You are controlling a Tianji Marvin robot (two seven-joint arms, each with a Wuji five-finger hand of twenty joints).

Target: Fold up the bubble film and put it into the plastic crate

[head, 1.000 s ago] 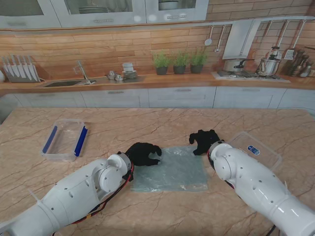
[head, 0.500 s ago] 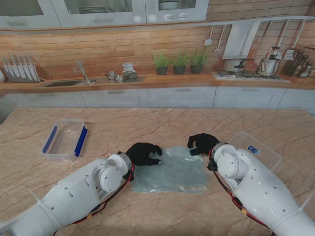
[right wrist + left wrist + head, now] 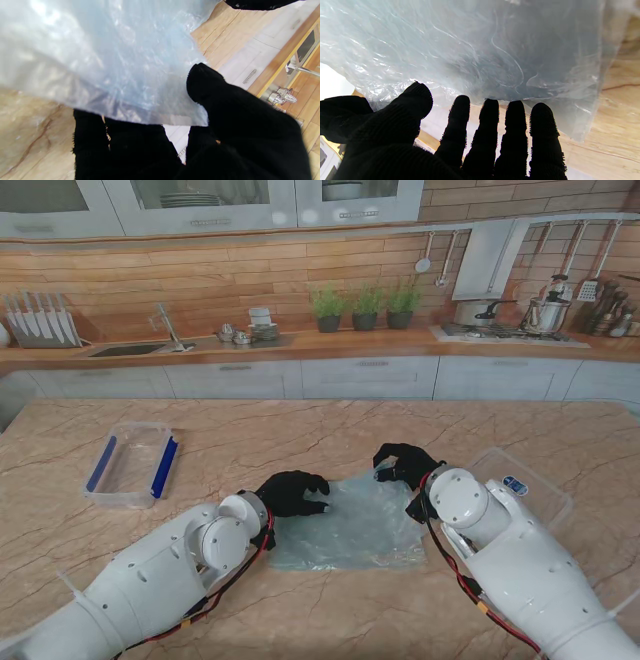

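Note:
The bubble film (image 3: 350,532) is a clear bluish sheet lying on the marble table between my two arms. My left hand (image 3: 291,492), in a black glove, rests at the sheet's far left corner. In the left wrist view its fingers (image 3: 490,130) are straight and apart at the edge of the film (image 3: 475,50), holding nothing. My right hand (image 3: 404,466) is at the far right corner. In the right wrist view the film (image 3: 105,65) runs between its thumb (image 3: 207,87) and fingers, and that corner is raised off the table.
A clear plastic crate with blue clips (image 3: 132,464) stands at the left of the table. A clear flat container with a blue label (image 3: 520,486) lies right of my right arm. A kitchen counter with sink, plants and stove runs along the back.
My right hand has moved left onto the film's far right corner, closed on it and raised it. The left hand has stayed put.

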